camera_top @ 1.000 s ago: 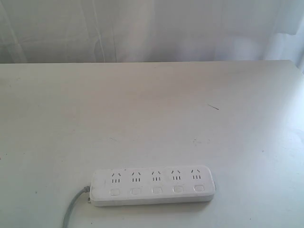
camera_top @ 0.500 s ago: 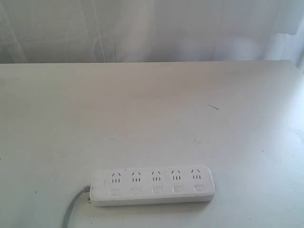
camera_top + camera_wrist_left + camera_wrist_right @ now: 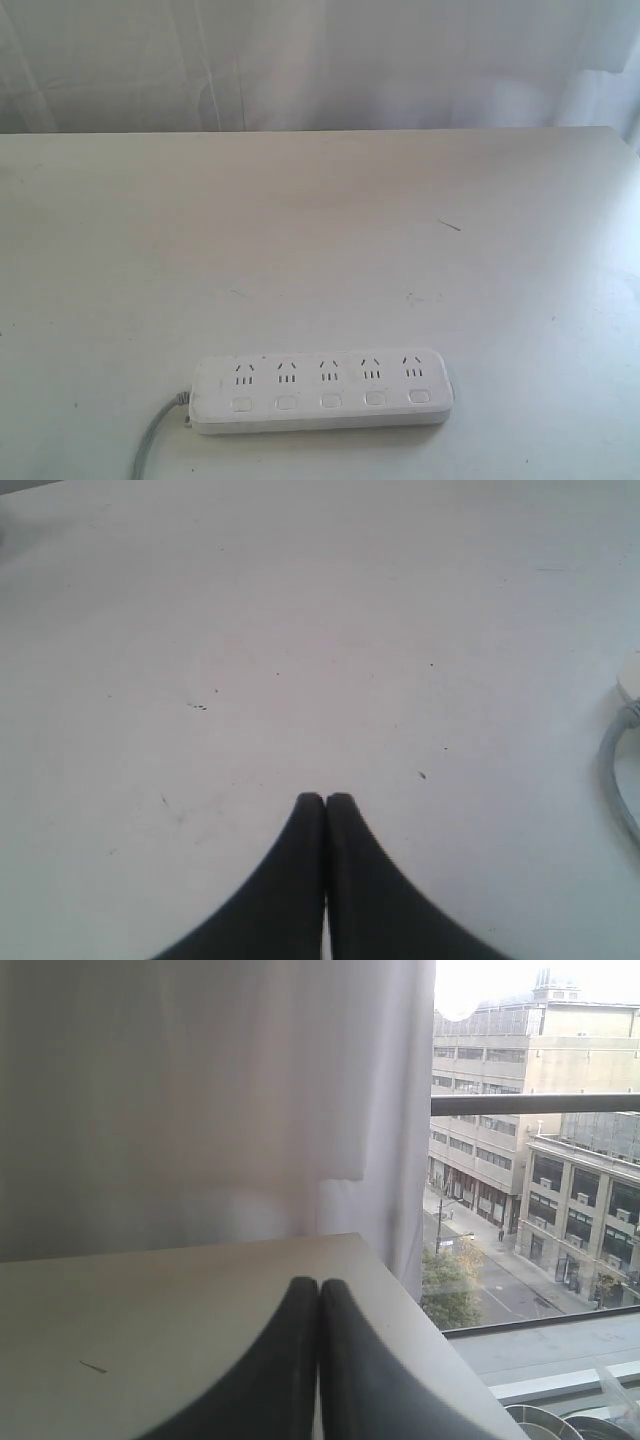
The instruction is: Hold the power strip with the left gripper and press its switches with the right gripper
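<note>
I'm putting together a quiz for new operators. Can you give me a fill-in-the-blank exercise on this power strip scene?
The power strip has ____ switches in a row.
In the exterior view, its grey cord leaves from the ____ end.
On the left gripper and the right gripper, the jaws are ____.
Missing words: five; left; shut.

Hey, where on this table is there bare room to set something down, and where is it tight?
The table is bare from its far edge by the curtain down to the power strip, and right of the strip. Tightest is the near left, where the grey cord trails off.
</note>
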Controlling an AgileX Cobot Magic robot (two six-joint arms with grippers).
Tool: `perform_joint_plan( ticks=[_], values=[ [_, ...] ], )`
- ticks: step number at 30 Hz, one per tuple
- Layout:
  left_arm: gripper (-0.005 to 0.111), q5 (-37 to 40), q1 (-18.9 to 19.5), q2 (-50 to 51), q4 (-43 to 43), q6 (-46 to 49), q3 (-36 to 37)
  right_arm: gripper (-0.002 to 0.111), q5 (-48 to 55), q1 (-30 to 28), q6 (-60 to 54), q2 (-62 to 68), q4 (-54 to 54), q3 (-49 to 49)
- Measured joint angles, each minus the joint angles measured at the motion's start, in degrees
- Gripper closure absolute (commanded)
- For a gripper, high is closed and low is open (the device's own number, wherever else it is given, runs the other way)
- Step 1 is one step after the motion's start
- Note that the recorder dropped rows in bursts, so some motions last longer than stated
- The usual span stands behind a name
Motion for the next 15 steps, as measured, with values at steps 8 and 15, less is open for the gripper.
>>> perform_joint_plan(
  ticks=[8, 15],
  values=[
    [0.107, 0.00, 0.00, 0.00, -0.27, -0.78, 0.00, 0.108, 0.15, 0.00, 0.00, 0.00, 0.00, 0.00],
    [0.107, 0.00, 0.00, 0.00, -0.27, -0.78, 0.00, 0.108, 0.18, 0.00, 0.00, 0.00, 0.00, 0.00]
  ],
)
